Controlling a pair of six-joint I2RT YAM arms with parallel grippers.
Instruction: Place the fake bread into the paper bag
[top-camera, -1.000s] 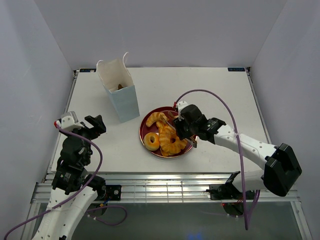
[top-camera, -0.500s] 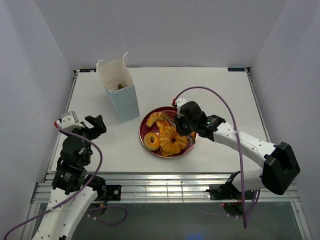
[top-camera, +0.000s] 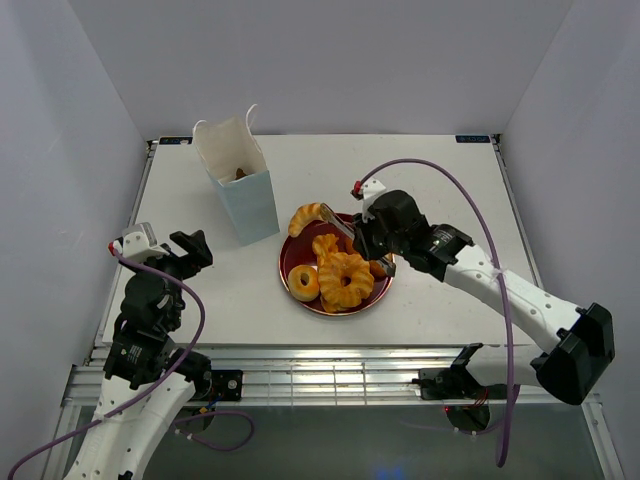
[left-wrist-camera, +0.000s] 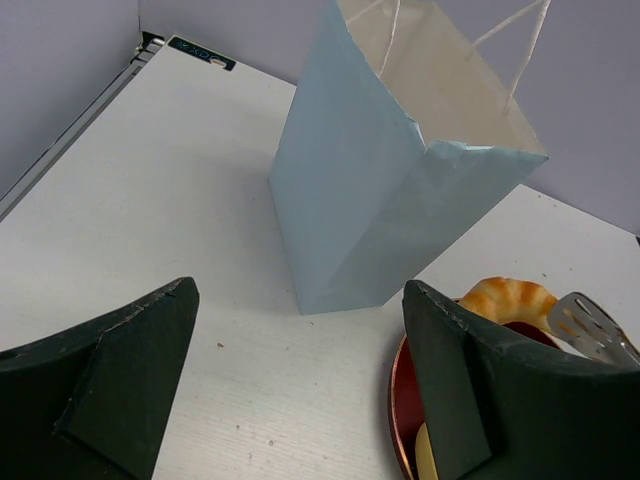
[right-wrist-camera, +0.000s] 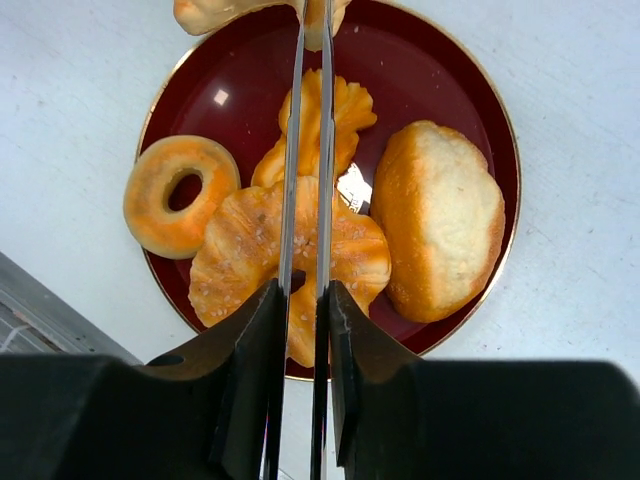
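My right gripper (top-camera: 372, 243) is shut on the long silver tongs (top-camera: 340, 228), also seen in the right wrist view (right-wrist-camera: 310, 150). The tongs' tips pinch a golden croissant (top-camera: 308, 215) held above the far rim of the dark red plate (top-camera: 288, 270). On the plate lie a ring donut (right-wrist-camera: 178, 195), a twisted ring (right-wrist-camera: 250, 270), a bun (right-wrist-camera: 440, 215) and a small ridged pastry (right-wrist-camera: 350, 105). The pale blue paper bag (top-camera: 245, 195) stands upright to the plate's far left, with a dark brown piece (top-camera: 241, 174) inside. My left gripper (top-camera: 178, 250) is open and empty, left of the bag.
In the left wrist view the bag (left-wrist-camera: 370, 210) stands just ahead of my open fingers, with the croissant (left-wrist-camera: 505, 298) and a tong tip (left-wrist-camera: 590, 325) to its right. White walls enclose the table on three sides.
My right gripper has risen and drawn back, lifting the croissant in the tongs off the plate toward the far left. The left arm has not moved.
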